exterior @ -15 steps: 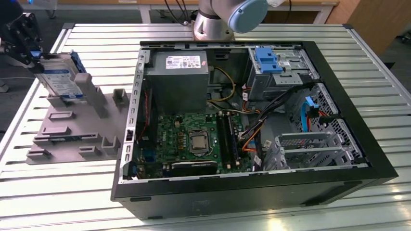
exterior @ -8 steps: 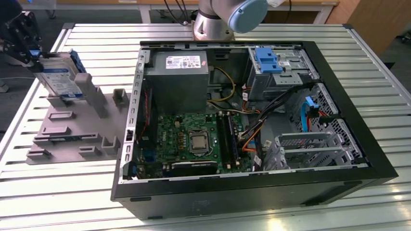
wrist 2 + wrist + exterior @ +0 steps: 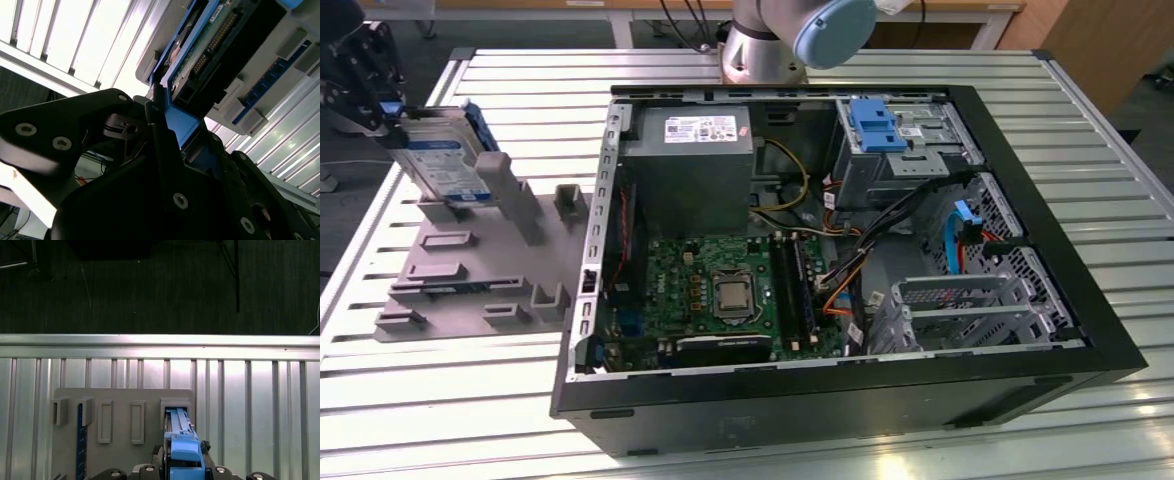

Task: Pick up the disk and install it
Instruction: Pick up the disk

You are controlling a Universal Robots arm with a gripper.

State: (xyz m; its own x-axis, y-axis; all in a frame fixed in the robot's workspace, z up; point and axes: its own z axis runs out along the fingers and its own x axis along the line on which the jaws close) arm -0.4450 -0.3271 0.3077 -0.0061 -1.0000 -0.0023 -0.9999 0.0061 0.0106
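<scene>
In the exterior view the disk (image 3: 447,168), a silver drive with a white-and-blue label in a blue frame, stands on edge in a slot of the grey fixture plate (image 3: 467,275), at that view's left. My gripper (image 3: 394,110) is at its upper end, shut on the blue frame. The second wrist view shows the disk (image 3: 210,45) from its green circuit-board side, with my gripper (image 3: 182,135) and a black finger (image 3: 157,130) pressed against the frame. In the first wrist view the disk (image 3: 179,432) rises edge-on from the fixture plate (image 3: 120,445).
An open black computer case (image 3: 1067,380) lies on the slatted metal table (image 3: 454,420), right of the fixture. Inside are a grey power-supply box (image 3: 694,160), a green motherboard (image 3: 720,290), cables and a drive bay holding a blue bracket (image 3: 878,125). The arm's base (image 3: 767,40) stands behind the case.
</scene>
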